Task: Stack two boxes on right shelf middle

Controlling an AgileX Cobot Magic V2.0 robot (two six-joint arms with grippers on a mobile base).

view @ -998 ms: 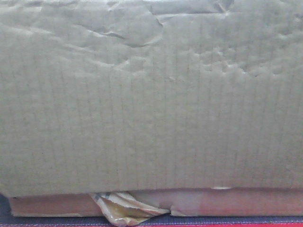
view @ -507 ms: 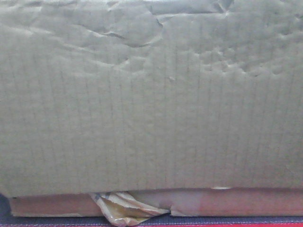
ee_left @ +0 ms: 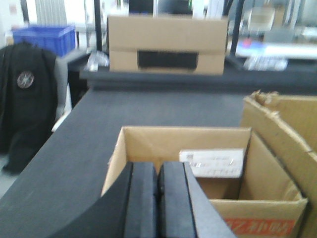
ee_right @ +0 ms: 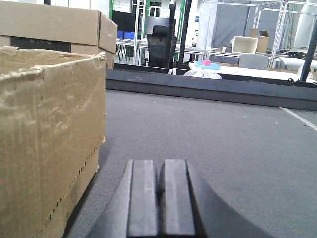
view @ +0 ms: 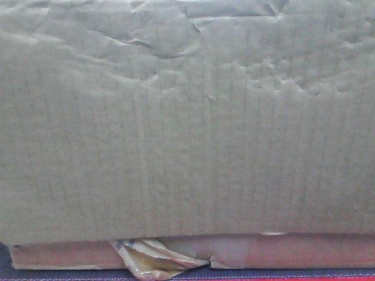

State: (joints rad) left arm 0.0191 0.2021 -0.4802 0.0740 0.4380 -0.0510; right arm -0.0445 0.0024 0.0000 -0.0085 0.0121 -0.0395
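Not started. Left gripper point(ee_left: 158, 198) and right gripper point(ee_right: 161, 198) empty, pads pressed together. Small open box point(ee_left: 183, 148) and big box point(ee_right: 44, 144) side by side toward tabletop's point(ee_right: 223, 144) near edge. Shelf not visible; lifting and stacking remain.

Left gripper point(ee_left: 158, 171) pads pressed together, nothing between them, just behind an open-top box point(ee_left: 148, 148) with a white label point(ee_left: 212, 162) inside. Second box point(ee_left: 287, 129) just beside it on the right, closed box point(ee_left: 166, 44) at the far end of the dark tabletop point(ee_left: 148, 106).

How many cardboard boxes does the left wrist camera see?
3: an open box nearest the left tool, a torn box at its right, a closed box far across the table. Blurred background may hide more.
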